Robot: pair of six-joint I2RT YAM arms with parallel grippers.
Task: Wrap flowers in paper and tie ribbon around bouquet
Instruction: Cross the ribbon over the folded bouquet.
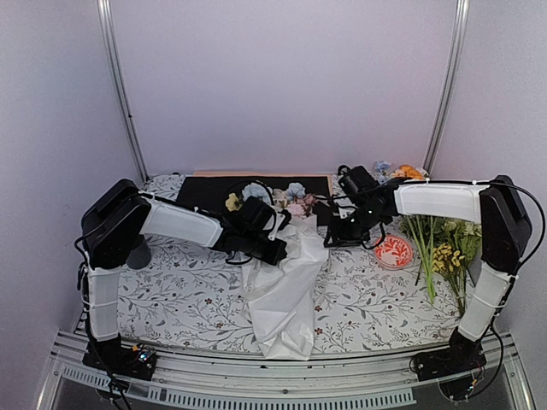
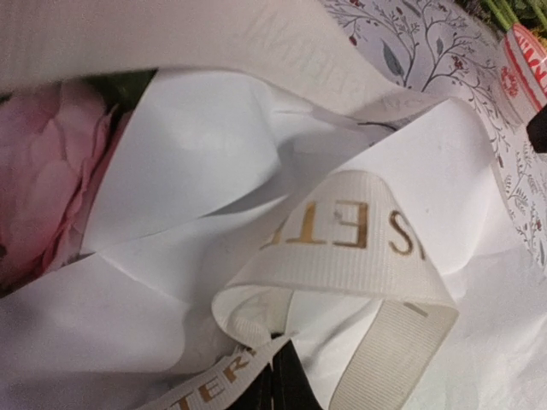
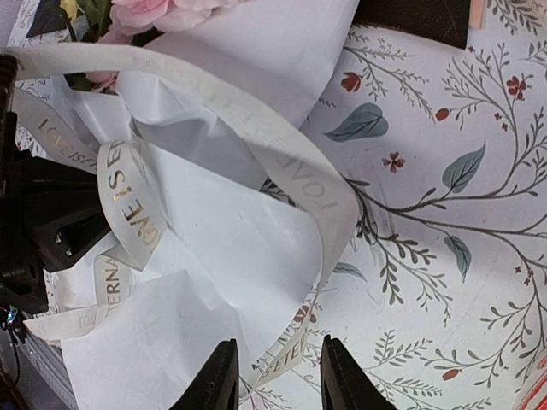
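Note:
The bouquet (image 1: 285, 282) lies mid-table, a white paper (image 3: 214, 248) cone with pink, blue and yellow flowers (image 1: 293, 198) at its far end. A cream ribbon (image 2: 359, 256) with gold lettering loops loosely over the cone. My left gripper (image 2: 275, 389) is shut on the ribbon near a fold; in the top view it (image 1: 275, 249) sits at the cone's left side. My right gripper (image 3: 278, 380) is open just right of the cone. The ribbon's loose end (image 3: 295, 359) lies between its fingers (image 3: 218, 376), touching neither. A pink bloom (image 2: 43, 188) shows in the left wrist view.
A red-and-white disc (image 1: 394, 251) sits right of the right gripper (image 1: 332, 239). Orange-and-yellow sprigs with green stems (image 1: 444, 252) lie further right. A black sheet (image 1: 214, 190) over a peach sheet (image 1: 231, 173) lies at the back. A floral cloth (image 1: 188, 295) covers the table.

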